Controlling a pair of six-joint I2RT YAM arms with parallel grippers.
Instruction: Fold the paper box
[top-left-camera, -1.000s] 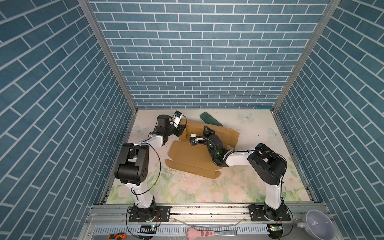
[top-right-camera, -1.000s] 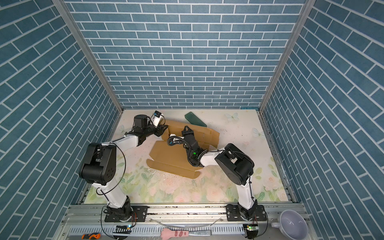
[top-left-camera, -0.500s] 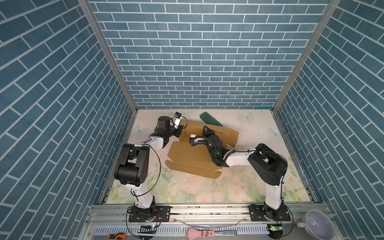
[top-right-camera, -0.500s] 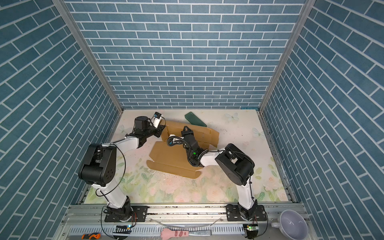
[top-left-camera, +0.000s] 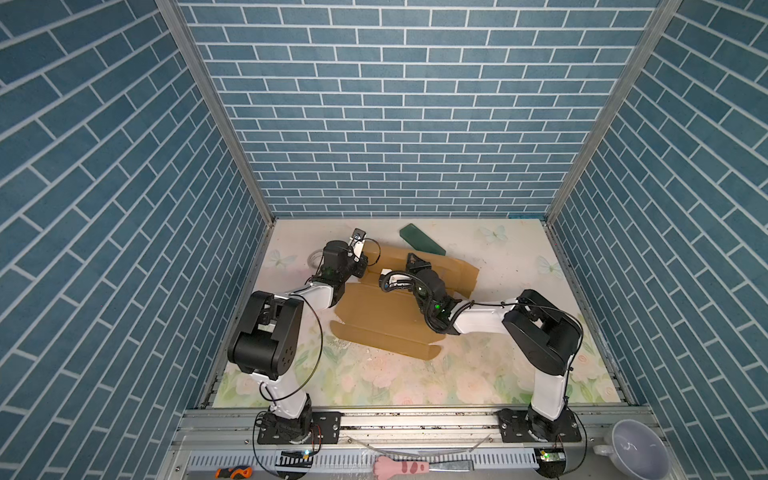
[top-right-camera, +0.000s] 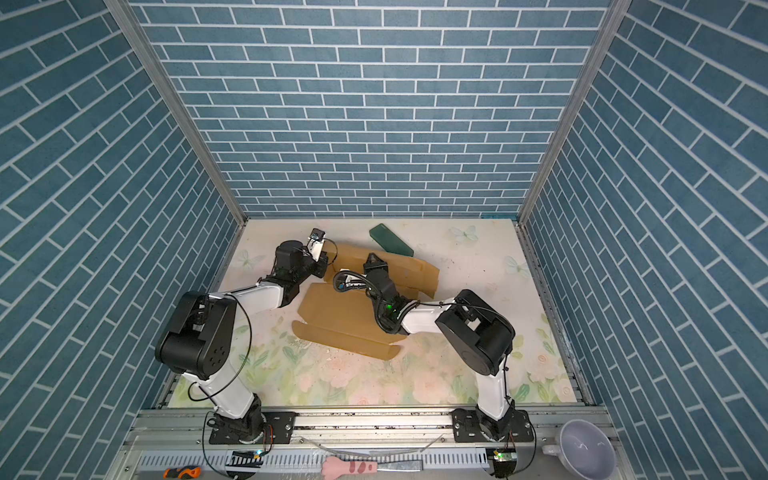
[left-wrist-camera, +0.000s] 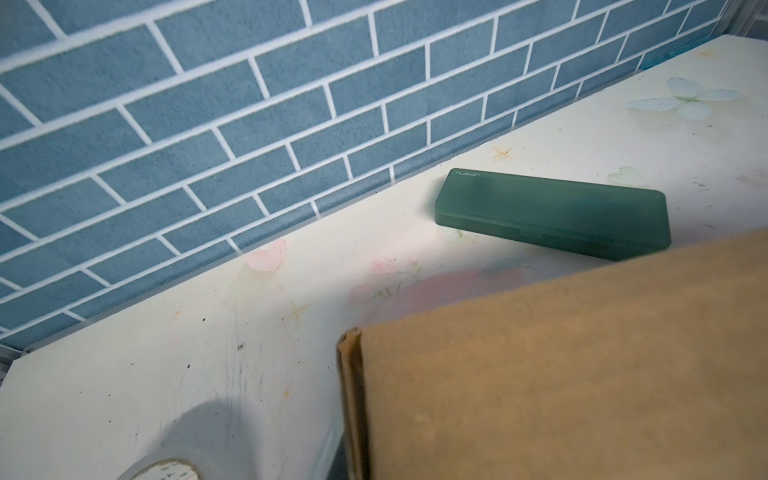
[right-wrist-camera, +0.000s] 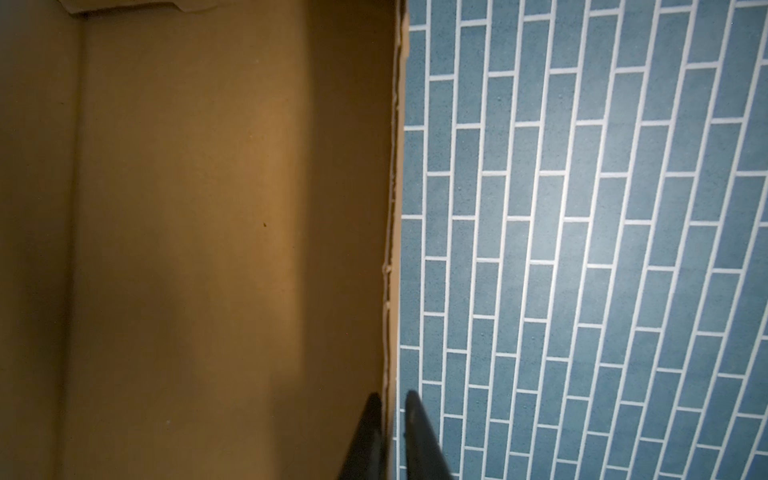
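Near the table's (top-left-camera: 498, 257) far edge, the paper box's (top-left-camera: 386, 316) raised flap is straddled by the right gripper's (right-wrist-camera: 392, 397) barely parted jaws for creasing; the left gripper's state cannot be told.

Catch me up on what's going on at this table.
Two robot arms are folding a brown cardboard box, so far mostly a flat sheet on the table with its far part lifted. The right gripper has a finger on each side of a raised panel's edge. The left gripper is at the sheet's far left corner, its grip unclear. A green case lies behind, near the back wall.
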